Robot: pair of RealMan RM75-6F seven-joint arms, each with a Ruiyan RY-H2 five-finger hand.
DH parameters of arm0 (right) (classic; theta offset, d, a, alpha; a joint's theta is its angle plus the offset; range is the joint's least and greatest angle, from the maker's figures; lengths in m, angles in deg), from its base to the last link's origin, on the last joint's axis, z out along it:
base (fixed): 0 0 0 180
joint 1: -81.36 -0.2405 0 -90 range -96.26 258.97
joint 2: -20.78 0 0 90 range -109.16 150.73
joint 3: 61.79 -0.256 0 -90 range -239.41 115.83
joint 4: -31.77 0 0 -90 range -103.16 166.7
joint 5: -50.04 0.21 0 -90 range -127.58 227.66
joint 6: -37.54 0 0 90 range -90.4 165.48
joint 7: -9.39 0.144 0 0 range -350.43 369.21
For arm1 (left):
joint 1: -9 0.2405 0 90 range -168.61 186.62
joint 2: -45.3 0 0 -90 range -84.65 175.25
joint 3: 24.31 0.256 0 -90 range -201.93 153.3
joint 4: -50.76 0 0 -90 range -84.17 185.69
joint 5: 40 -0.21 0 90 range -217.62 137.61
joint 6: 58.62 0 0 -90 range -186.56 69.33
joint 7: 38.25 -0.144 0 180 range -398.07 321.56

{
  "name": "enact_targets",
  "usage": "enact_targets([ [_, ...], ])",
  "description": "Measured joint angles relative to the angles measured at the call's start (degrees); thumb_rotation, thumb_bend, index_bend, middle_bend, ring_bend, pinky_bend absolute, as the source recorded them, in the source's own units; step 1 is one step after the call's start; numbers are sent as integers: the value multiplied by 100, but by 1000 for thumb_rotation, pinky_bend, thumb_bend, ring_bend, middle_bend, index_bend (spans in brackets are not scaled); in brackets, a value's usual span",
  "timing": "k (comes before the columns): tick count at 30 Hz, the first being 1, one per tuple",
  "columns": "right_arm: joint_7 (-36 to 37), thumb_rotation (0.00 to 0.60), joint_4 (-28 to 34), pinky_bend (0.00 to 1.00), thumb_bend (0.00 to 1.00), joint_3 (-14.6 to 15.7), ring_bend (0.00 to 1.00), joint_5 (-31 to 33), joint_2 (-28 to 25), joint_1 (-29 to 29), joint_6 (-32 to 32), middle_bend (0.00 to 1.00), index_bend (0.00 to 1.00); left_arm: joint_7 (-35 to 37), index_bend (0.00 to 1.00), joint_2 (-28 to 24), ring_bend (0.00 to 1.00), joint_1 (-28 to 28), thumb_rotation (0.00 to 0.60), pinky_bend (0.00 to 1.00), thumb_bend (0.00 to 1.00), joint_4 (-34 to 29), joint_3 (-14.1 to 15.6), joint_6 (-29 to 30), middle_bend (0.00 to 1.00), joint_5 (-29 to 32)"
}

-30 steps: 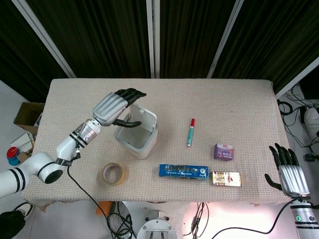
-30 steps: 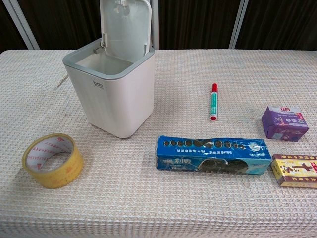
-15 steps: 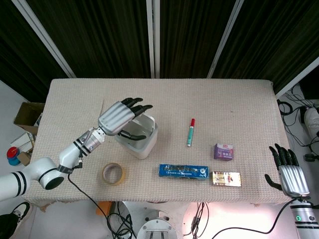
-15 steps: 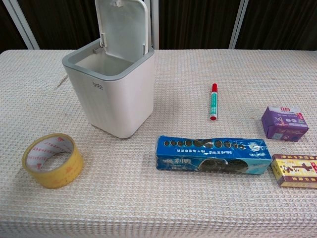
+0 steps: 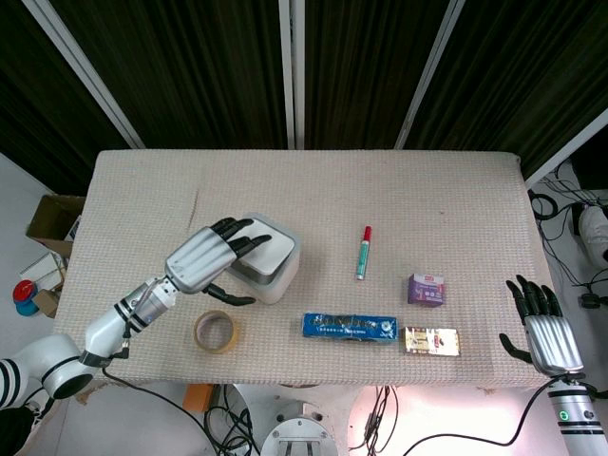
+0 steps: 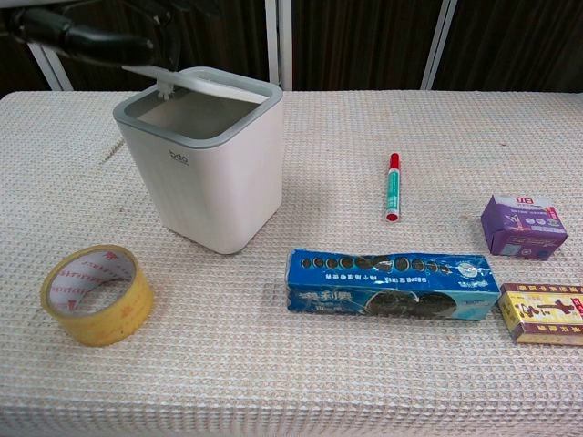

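Left hand [image 5: 204,262] lies spread, fingers on hinged lid [image 6: 205,82] of white plastic bin [image 6: 211,168] at table's left, lid nearly down; risk: off-centre pressing could tip bin toward yellow tape roll [image 6: 97,294]; right hand [image 5: 549,334] open, idle.

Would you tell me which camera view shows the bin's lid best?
The chest view: the lid shows side-on, almost down over the white bin. In the head view, the left hand covers part of the lid, hiding its tilt.
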Motion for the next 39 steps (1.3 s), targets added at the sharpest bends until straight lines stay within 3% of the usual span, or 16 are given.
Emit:
enact_targets([
  [12,-32,600,58,0,228,-3,0,32,-41,17,24,0,0,77,125,352,112,33,33,230,56,336,181,-117,399,-131],
  [23,-23,600,81,0,229,-4,0,33,-49,-2,4,0,0,52,125,332,112,88,35,231,56,324,229,-39,378,-178],
  [29,32,600,92,0,228,-11,0,18,-80,27,82,0,0,-72,125,-24,114,477,77,233,57,-76,202,648,256,-178],
  [33,64,600,56,0,228,-13,0,17,-85,38,98,0,0,-303,126,-254,113,1201,80,233,57,-294,399,1418,196,-130],
  [39,79,600,-27,0,229,-12,0,50,-35,15,15,0,0,-122,125,-89,112,2493,70,232,57,254,833,2772,177,-177],
])
